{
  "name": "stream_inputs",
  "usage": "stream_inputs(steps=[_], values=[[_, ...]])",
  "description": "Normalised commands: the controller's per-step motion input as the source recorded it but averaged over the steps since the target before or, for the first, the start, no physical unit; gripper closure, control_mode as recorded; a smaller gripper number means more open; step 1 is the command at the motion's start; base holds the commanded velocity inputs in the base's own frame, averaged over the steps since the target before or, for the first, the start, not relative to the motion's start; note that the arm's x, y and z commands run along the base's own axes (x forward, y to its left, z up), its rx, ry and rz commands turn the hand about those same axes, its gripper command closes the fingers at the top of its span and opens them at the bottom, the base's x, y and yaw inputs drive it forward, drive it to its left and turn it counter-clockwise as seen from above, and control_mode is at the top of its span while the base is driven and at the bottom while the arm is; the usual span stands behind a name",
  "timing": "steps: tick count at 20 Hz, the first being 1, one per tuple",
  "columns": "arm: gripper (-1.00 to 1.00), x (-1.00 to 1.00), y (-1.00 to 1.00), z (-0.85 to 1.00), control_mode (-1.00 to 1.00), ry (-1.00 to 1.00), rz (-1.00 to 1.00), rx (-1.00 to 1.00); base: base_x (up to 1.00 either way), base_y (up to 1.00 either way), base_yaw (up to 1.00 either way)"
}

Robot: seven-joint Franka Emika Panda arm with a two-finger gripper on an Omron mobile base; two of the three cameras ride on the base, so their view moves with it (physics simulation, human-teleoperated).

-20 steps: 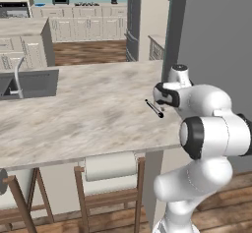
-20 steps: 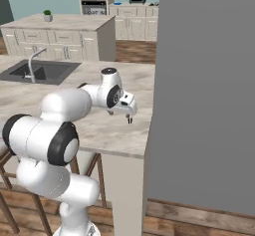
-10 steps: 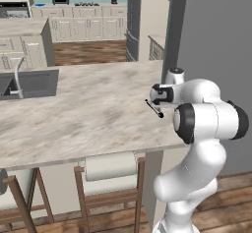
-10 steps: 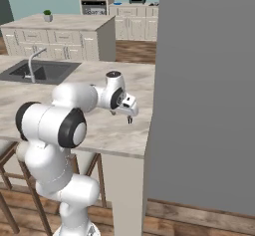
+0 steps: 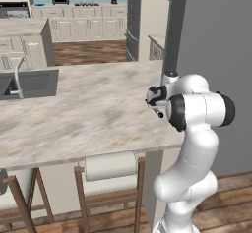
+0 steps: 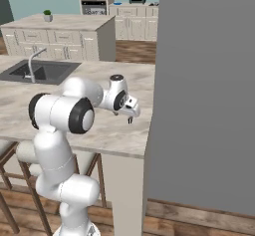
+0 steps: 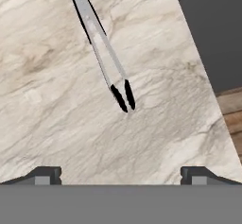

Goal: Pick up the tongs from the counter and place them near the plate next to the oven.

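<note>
White Franka arm w/ dark joints: elbow link has swung up and away from the cameras, now covering more of the hand in left base view than 1 s ago. Open two-finger gripper (image 6: 130, 119) has shifted slightly toward the edge of the beige-grey marbled stone counter (image 6: 107, 130), above the thin silver tongs w/ dark tips (image 7: 101, 48).

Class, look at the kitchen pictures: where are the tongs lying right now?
The tongs lie flat on the marbled counter near its edge, ahead of the open gripper in the hand view.
</note>
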Motion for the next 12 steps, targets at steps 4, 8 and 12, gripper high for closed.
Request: stream_inputs(steps=[4, 8, 12], values=[[-1.00, 0.40, -0.04, -0.27, -1.00, 0.00, -0.03, 0.00, 0.00, 0.00, 0.00], [-1.00, 0.38, -0.11, -0.28, -1.00, 0.00, -0.06, 0.02, 0.00, 0.00, 0.00], [-1.00, 0.36, -0.13, -0.26, -1.00, 0.00, -0.06, 0.04, 0.00, 0.00, 0.00]])
